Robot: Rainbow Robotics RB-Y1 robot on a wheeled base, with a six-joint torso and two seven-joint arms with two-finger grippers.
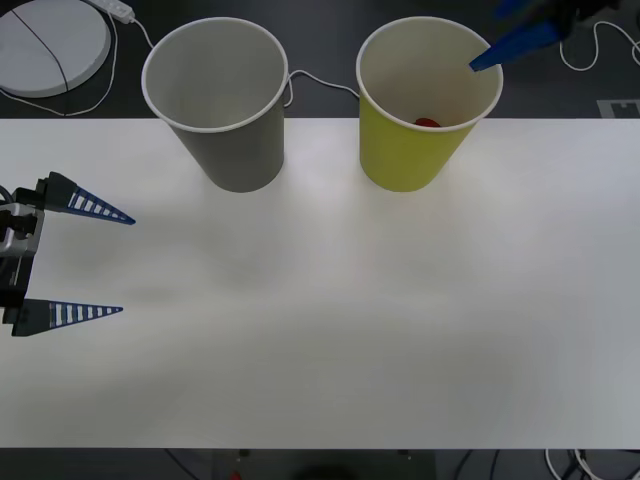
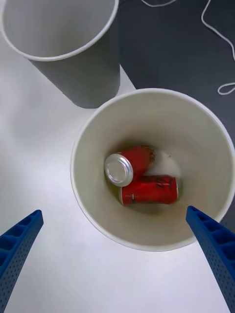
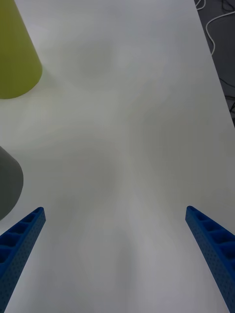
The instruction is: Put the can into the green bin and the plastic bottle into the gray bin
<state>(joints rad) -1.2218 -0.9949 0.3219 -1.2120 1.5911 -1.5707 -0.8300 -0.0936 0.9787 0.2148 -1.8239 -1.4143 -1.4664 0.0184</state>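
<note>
- White table point(image 1: 330, 330) spans the front view, with dark floor behind it at 12 o'clock; a white cable point(image 1: 320, 82) runs across the floor behind the two bins, and a pale round disc point(image 1: 45, 45) lies at the 11 o'clock corner.
- Gray bin point(image 1: 222, 100) stands upright on the table toward 11 o'clock of the table centre, open mouth up; nothing can be made out inside it.
- Green bin point(image 1: 425, 110) stands upright just beside the gray bin, on its 3 o'clock side, apart from it and not touching.
- Can point(image 2: 134, 165): the right wrist view looks straight down into the green bin and finds two red cans at the bottom. One is tilted with its shiny top showing; a second red can point(image 2: 149, 190) lies on its side, touching the first. From the front, a red patch point(image 1: 427, 123) shows inside the green bin.
- Right end effector point(image 1: 520, 35) hangs above the green bin's rim at its 1 o'clock side. Its blue fingers point(image 2: 215, 249) are spread wide apart, released, gripping nothing.
- Left end effector point(image 1: 105, 265) hangs well above the table's left edge at 9 o'clock, well apart from both bins. Its blue ribbed fingers point(image 1: 95, 207) are spread, released, with bare table between them.
</note>
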